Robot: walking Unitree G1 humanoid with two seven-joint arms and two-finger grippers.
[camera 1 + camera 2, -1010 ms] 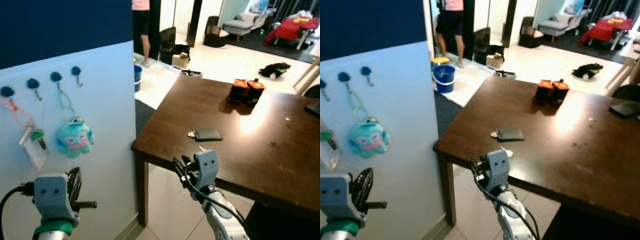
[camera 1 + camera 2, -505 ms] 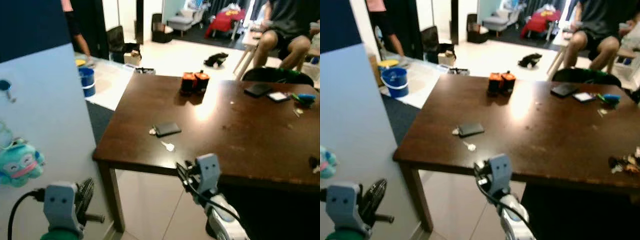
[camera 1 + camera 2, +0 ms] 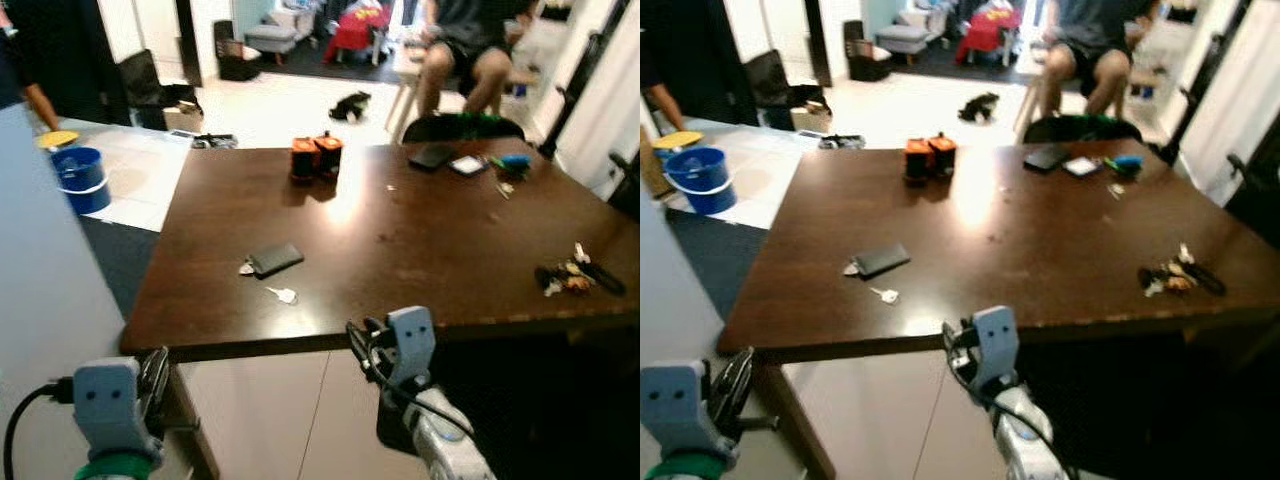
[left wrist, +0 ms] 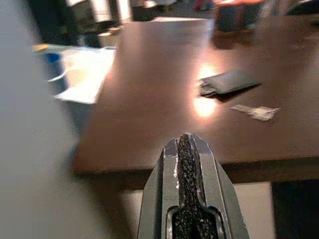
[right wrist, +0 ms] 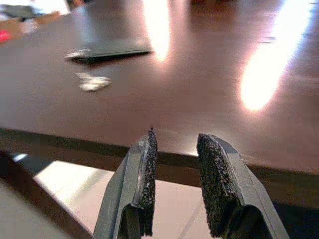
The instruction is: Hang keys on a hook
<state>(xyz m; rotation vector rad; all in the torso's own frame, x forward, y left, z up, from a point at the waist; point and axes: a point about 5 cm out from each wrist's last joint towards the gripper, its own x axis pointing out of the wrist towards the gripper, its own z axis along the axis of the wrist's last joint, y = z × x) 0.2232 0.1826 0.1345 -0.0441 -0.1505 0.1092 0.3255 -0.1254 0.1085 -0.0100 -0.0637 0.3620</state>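
Pinched left hand (image 4: 185, 144) before table (image 4: 149, 99)

On the dark wooden surface (image 3: 400, 240) lie a black wallet (image 3: 275, 259), two orange canisters (image 3: 316, 157) (touching each other) and a phone (image 3: 432, 156); a blue bucket (image 3: 78, 180) stands on the floor.

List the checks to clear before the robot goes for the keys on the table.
1. Keys located: bunch of keys near the table's far right edge. Ok.
2. Right gripper open, empty. Ok.
3. Left gripper shut, empty. Ok.
4. Within reach: keys lie well off from both grippers. Not ok.
5. Bystander: seated person at the table's far side. Cannot tell if clear.
6. Hooks out of sight. Not ok.
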